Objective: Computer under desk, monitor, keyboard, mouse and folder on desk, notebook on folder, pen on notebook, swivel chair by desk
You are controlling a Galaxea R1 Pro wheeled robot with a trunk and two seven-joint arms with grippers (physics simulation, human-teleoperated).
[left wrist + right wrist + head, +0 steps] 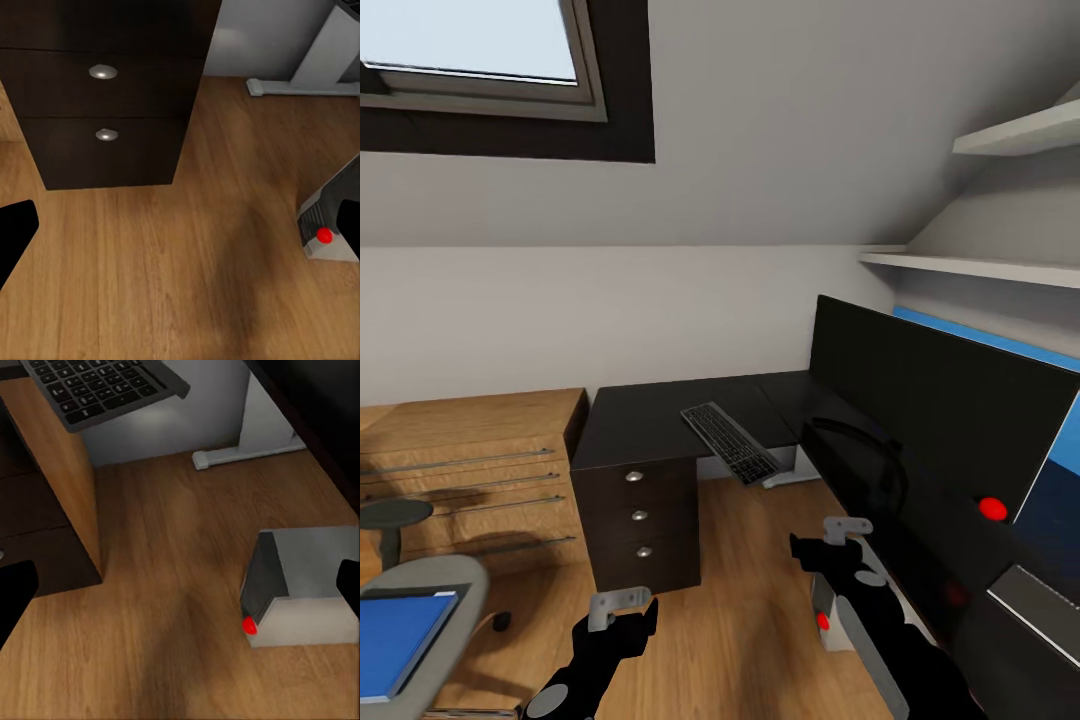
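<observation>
Black-topped desk [660,420] carries the keyboard [730,442] jutting over its front edge, long axis running away from the nearer, wide-open, empty right gripper [830,545].

Keyboard [732,441] overhangs the desk [650,420] edge beside monitor [920,400]

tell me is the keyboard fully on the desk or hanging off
Hanging off: the keyboard juts past the desk edge, over bare floor.

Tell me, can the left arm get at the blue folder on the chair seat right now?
Probably yes: the folder lies uncovered on the swivel chair seat, just left of the open left gripper, with nothing between them.
</observation>
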